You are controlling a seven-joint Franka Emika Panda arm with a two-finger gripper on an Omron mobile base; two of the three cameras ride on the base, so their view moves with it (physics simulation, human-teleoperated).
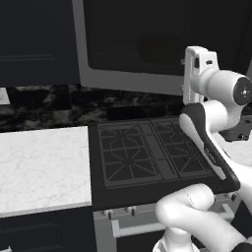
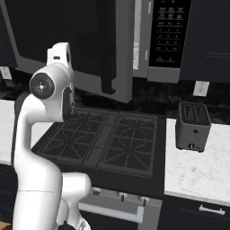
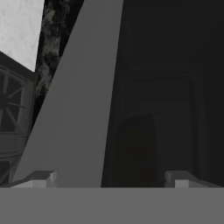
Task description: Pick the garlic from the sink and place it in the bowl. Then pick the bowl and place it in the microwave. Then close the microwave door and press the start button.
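Hand view looks straight at the wide grey-framed microwave door with its dark tinted window (image 3: 144,87), the two fingertips of the two-finger gripper (image 3: 109,177) spread wide on either side of the frame's edge and gripping nothing. My reading is that the hand sits against the door to swing it shut — the bowl-loading steps seem finished, though I cannot see the bowl or garlic here. From the right base view the door (image 2: 67,40) hangs partly open, angled out over the black gas stove top (image 2: 108,139), beside the dark button panel (image 2: 168,31). The white arm (image 2: 42,117) rises upright, elbow bent, forearm reaching up towards the door.
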